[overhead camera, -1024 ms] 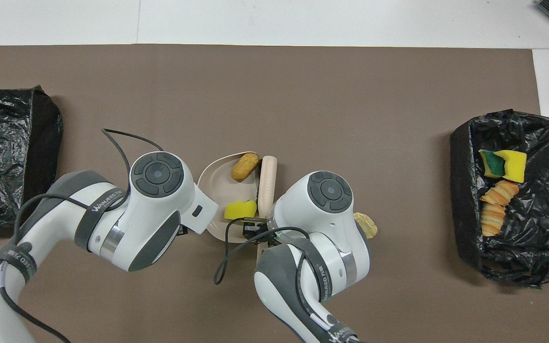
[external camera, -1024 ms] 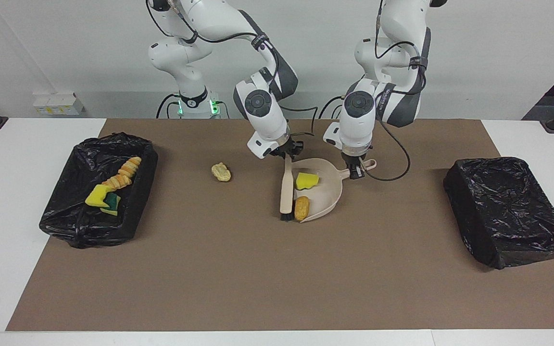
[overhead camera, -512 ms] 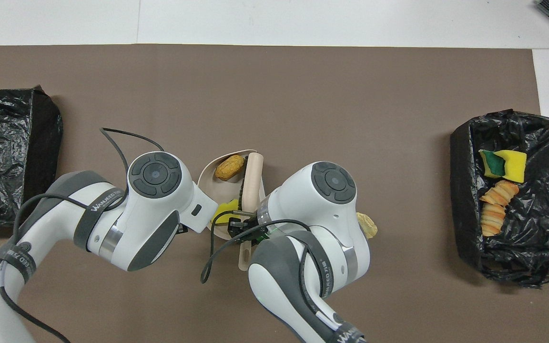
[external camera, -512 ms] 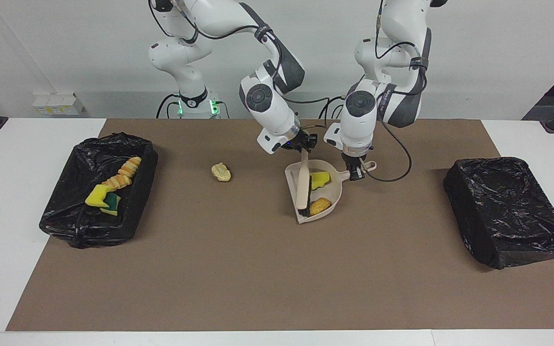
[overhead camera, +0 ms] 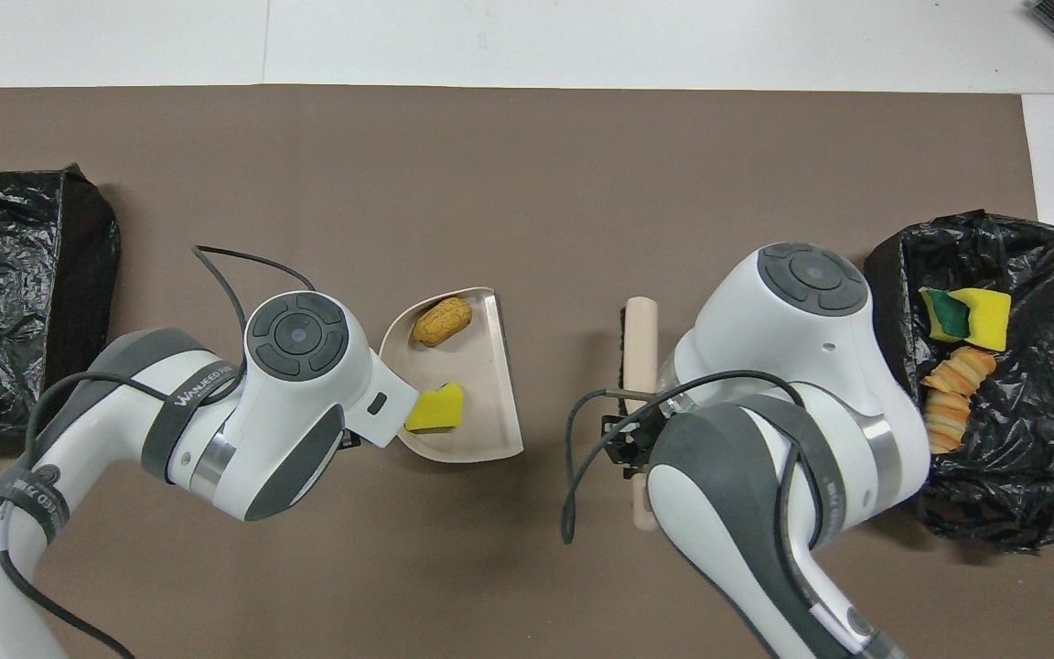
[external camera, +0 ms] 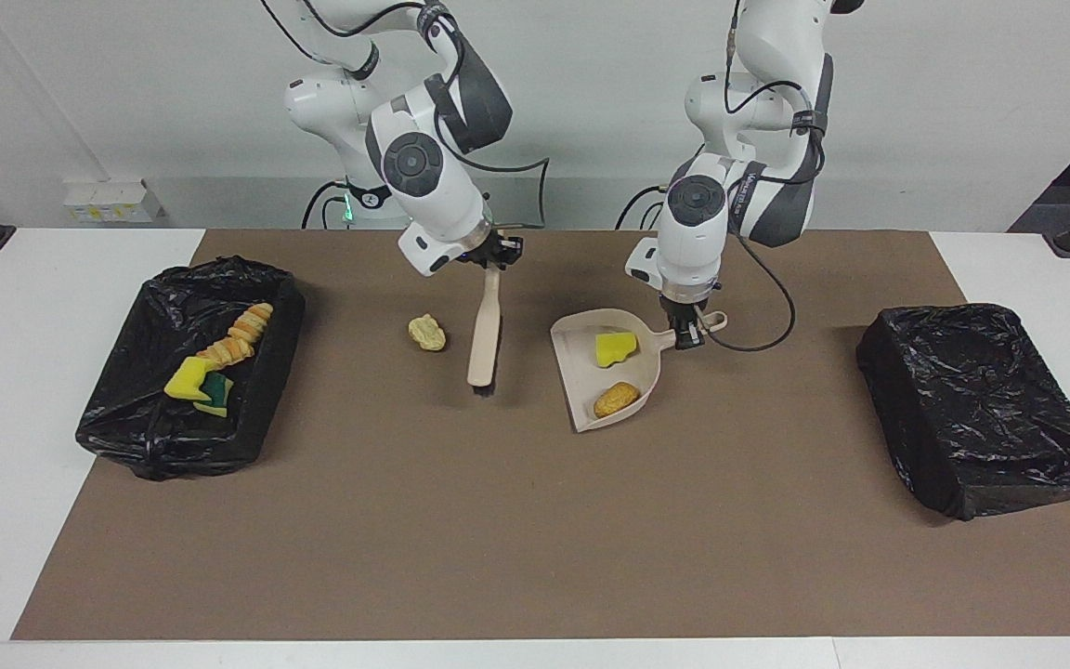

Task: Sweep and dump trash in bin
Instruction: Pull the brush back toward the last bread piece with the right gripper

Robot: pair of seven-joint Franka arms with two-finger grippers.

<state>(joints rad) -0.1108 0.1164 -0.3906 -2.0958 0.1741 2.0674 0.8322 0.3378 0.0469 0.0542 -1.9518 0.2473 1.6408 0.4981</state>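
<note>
My left gripper is shut on the handle of the beige dustpan, which rests on the mat. The dustpan holds a yellow sponge chunk and an orange pastry lump. My right gripper is shut on the handle of a beige brush, which hangs bristles-down over the mat between the dustpan and a loose tan lump. In the overhead view the brush shows, while the right arm hides that lump.
A black-lined bin at the right arm's end holds yellow-green sponges and an orange pastry. A second black-lined bin stands at the left arm's end. A brown mat covers the table.
My right gripper lifted the brush out of the dustpan and carried it toward the right arm's end, beside the loose lump. The orange lump now lies inside the pan. The left gripper held still.
</note>
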